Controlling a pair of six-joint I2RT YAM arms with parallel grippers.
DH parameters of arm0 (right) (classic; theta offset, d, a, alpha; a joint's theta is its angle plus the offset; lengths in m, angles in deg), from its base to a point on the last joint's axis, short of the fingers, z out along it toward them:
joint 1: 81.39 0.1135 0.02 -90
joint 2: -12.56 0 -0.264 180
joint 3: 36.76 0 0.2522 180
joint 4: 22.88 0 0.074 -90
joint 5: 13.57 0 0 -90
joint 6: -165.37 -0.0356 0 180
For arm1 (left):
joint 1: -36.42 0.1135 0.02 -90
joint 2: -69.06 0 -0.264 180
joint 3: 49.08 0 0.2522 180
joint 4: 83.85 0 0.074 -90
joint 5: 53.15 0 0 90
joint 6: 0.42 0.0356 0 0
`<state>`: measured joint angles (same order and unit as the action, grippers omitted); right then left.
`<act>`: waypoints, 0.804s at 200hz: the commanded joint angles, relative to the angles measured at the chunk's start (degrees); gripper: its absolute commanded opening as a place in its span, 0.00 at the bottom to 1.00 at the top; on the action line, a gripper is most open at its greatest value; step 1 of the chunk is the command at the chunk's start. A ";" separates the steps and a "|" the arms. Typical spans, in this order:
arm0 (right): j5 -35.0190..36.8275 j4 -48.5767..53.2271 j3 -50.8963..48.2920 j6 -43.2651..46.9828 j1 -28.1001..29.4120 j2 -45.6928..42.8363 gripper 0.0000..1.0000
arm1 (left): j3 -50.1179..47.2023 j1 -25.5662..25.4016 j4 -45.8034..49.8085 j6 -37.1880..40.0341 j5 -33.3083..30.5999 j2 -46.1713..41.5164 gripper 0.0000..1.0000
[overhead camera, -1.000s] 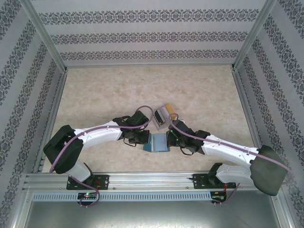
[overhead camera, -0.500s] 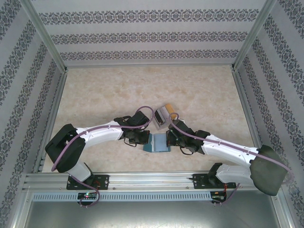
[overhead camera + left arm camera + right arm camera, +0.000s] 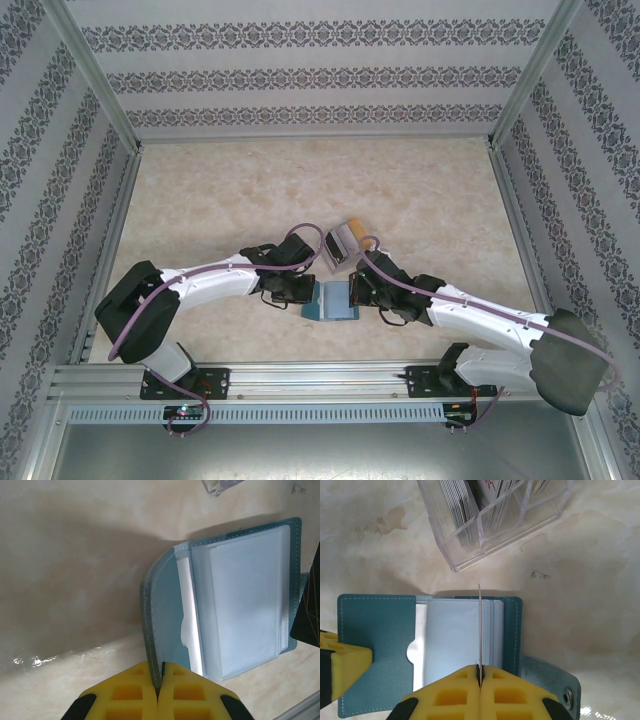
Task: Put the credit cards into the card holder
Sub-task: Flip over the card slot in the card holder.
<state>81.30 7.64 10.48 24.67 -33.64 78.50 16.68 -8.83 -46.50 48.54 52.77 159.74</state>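
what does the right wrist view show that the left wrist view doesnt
Right wrist view: the right gripper shut on a credit card seen edge-on over the sleeves, cards standing in the clear box, and the snap tab. Left wrist view: the left gripper shut on the lifted cover edge of the card holder, and a dark flat face at the right border, possibly that card. Both: the open card holder, its sleeves, the marbled table.

Bright even light, soft shadows, faint glare, sharp focus
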 commanded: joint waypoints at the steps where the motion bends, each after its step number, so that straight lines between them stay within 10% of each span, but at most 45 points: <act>1: 0.08 -0.88 0.34 -0.78 -0.29 1.35 0.00 | 1.29 0.43 0.48 -0.76 0.19 0.40 0.01; 161: -2.45 -3.38 0.61 -1.63 0.15 7.80 0.00 | 0.49 0.41 0.36 -1.24 -0.19 0.47 0.01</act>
<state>79.79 3.44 10.65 24.08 -33.62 85.69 16.93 -8.83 -46.47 48.32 52.92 159.74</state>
